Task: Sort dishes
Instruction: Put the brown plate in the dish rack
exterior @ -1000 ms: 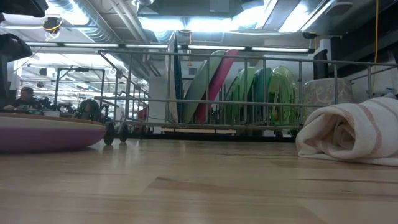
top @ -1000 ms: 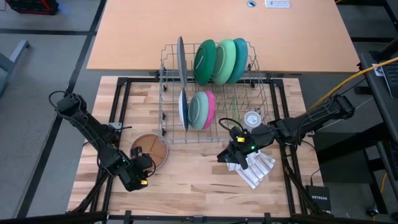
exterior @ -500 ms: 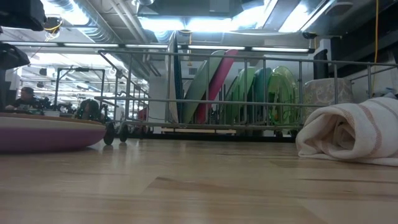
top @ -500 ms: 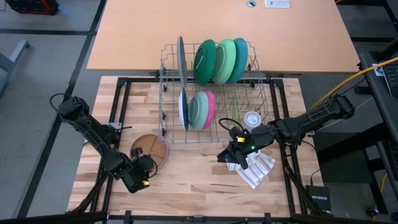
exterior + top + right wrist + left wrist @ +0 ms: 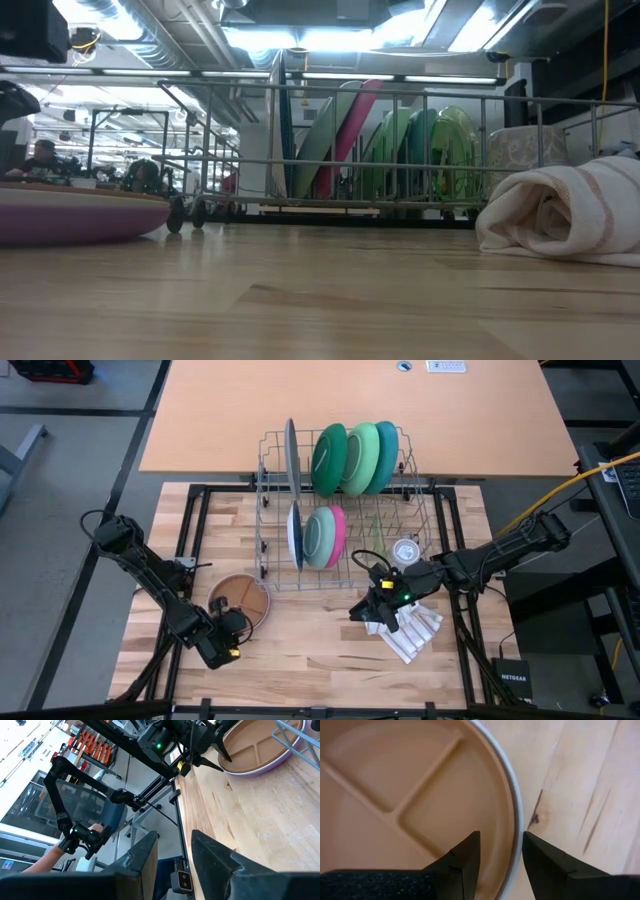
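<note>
Beside table, black box (image 5: pixel 512 678) lettered NETGEAR.

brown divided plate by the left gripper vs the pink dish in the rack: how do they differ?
The brown divided plate lies flat on the table; the pink dish stands on edge in the wire rack. The brown plate shows three compartments; the pink dish's face is hidden behind a teal dish. The left gripper has its open fingers straddling the brown plate's rim; nothing touches the pink one. Both are round.
</note>
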You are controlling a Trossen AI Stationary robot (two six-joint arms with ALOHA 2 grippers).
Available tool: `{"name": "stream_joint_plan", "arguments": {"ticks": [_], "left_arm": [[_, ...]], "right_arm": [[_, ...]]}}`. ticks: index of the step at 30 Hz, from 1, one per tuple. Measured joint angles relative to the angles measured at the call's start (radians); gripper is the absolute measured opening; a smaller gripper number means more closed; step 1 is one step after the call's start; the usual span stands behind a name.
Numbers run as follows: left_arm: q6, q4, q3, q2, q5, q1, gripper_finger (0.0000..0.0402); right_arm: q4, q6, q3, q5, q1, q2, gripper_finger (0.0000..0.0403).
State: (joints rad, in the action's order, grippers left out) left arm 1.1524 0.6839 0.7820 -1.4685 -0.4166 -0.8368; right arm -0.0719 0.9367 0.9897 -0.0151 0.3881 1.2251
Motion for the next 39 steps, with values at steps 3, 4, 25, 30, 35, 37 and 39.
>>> {"name": "stream_joint_plan", "arguments": {"ticks": [3, 4, 25, 30, 35, 37, 39], "left_arm": [[0.014, 0.002, -0.006, -0.001, 0.005, 0.0, 0.0132], [0.014, 0.0, -0.006, -0.001, 0.005, 0.0, 0.0129], [0.014, -0.02, 0.015, 0.0, 0.006, -0.001, 0.0006], [0.003, -0.015, 0.035, 0.0, 0.007, -0.001, 0.0008], [-0.001, -0.015, 0.052, 0.0, 0.007, -0.001, 0.0004], [-0.005, -0.015, 0.063, 0.0, 0.008, -0.002, 0.0005], [-0.032, -0.021, 0.077, 0.001, 0.007, -0.007, 0.0004]], "right_arm": [[-0.003, 0.0, 0.0, 0.0, 0.0, 0.0, 0.0124], [-0.004, 0.0, 0.0, 0.0, 0.0, 0.0, 0.0124], [-0.001, 0.0, 0.0, 0.0, 0.0, 0.016, 0.0124], [-0.006, 0.0, 0.0, -0.003, -0.002, 0.056, 0.0124], [-0.002, 0.0, 0.0, -0.003, -0.002, 0.125, 0.0124], [0.0, 0.0, 0.0, -0.003, -0.002, 0.162, 0.0124], [0.015, -0.001, 0.0, -0.002, -0.002, 0.204, 0.0124]]}}
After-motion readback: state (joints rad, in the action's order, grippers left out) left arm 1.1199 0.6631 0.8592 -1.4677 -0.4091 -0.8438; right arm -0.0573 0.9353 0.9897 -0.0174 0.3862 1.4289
